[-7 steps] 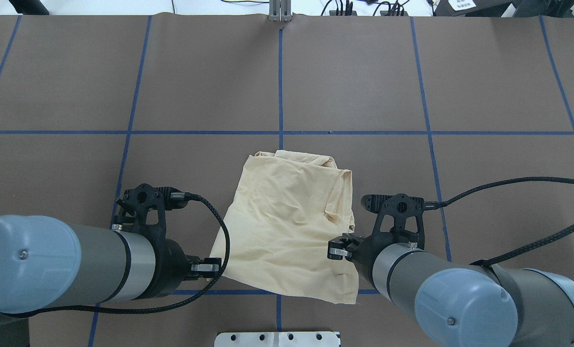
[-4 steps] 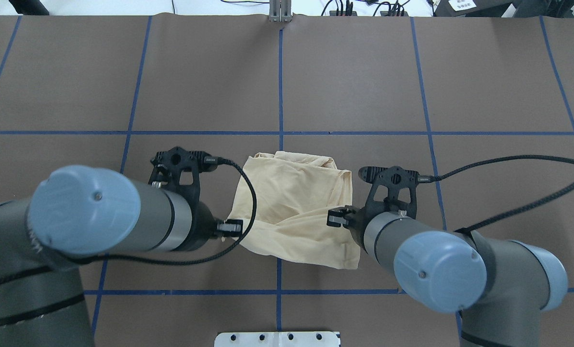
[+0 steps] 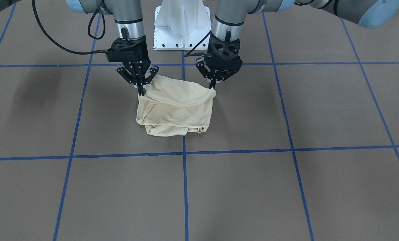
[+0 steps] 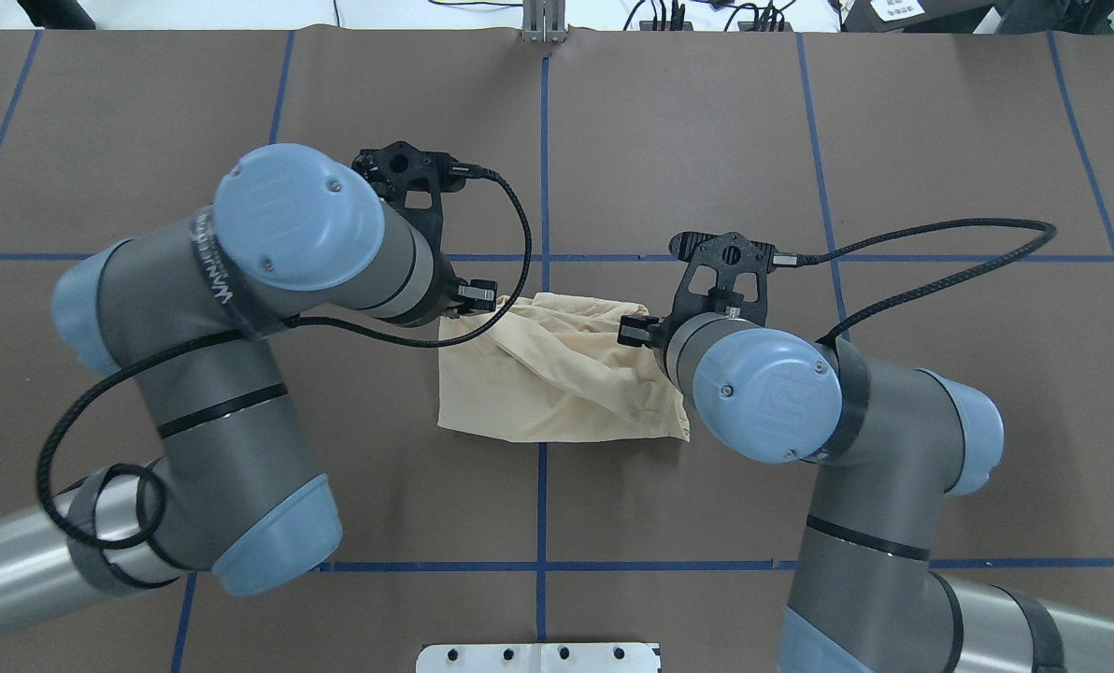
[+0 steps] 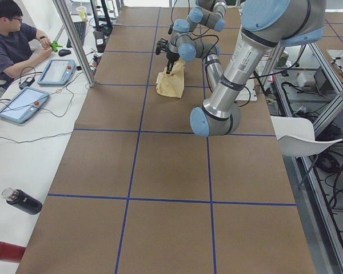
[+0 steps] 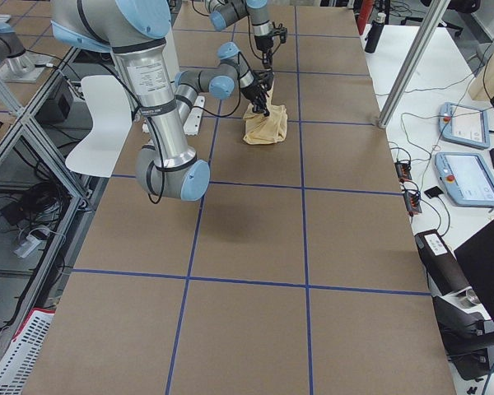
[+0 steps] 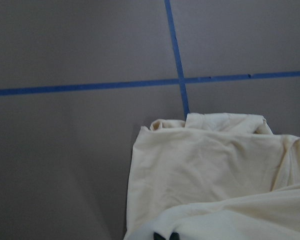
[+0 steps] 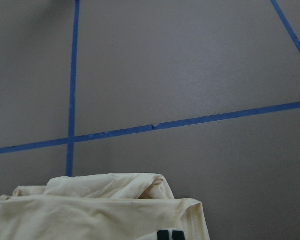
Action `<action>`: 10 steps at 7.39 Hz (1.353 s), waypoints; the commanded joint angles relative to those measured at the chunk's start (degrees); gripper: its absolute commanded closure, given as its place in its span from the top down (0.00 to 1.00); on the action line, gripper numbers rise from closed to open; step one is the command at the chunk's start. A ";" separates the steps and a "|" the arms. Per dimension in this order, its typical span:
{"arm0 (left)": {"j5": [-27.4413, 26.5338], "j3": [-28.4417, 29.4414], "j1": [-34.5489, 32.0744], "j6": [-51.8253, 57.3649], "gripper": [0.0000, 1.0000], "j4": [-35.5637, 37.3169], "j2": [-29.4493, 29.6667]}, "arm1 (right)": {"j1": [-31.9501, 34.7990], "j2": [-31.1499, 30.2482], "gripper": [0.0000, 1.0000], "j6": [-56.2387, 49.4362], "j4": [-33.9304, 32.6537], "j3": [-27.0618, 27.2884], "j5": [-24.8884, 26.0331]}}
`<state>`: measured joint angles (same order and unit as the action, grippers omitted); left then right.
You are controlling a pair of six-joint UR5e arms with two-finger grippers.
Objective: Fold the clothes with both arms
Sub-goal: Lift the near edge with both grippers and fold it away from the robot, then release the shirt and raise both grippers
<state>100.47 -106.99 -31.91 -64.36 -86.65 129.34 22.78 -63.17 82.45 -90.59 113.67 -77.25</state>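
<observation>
Shirt (image 3: 176,108) has been carried toward 12 o'clock; left hand (image 3: 214,87) and right hand (image 3: 141,91), each pinching its hem, should lower evenly, together.

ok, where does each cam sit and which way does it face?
Front-facing: across the table, facing the robot; left gripper on its right, right gripper on its left, both pinching the T-shirt.
Overhead: behind the robot, looking down; both arms enter from below.
Exterior left: table end; left arm near.
Exterior right: opposite end; right arm near.
Left wrist: down past its fingertips onto the T-shirt.
Right wrist: likewise.
Shared: both wrist views show the T-shirt's folded far edge.
</observation>
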 commanded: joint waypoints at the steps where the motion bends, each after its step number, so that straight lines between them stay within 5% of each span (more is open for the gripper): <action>1: -1.40 10.88 -1.13 0.46 0.00 -7.96 1.78 | 1.65 1.72 0.00 -1.15 0.58 -5.71 -0.09; 2: -2.29 14.92 -1.40 1.68 0.00 -10.44 2.57 | 2.35 2.52 0.00 -1.33 2.24 -9.48 -0.09; 3: -2.30 17.14 -2.10 2.56 0.13 -13.34 2.58 | 3.05 2.88 0.99 -3.50 6.43 -13.78 -0.09; 4: -2.21 17.77 -2.45 3.44 0.99 -15.54 2.41 | 5.24 3.75 1.00 -8.14 8.48 -14.69 -1.92; 6: 2.41 14.46 -6.30 13.58 1.00 -15.91 0.57 | 12.18 5.68 1.00 -10.72 7.88 -11.74 -19.36; 8: 7.45 6.38 -10.87 25.28 1.00 -16.53 -8.11 | 7.41 9.97 1.00 -6.63 4.48 -11.45 -15.60; 10: 7.46 6.00 -11.24 25.69 1.00 -16.62 -9.37 | 0.27 16.04 0.99 4.25 -0.80 -14.51 -7.60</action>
<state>107.62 -100.21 -42.62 -39.86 -103.18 121.08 27.10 -50.86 80.35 -88.24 101.06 -89.25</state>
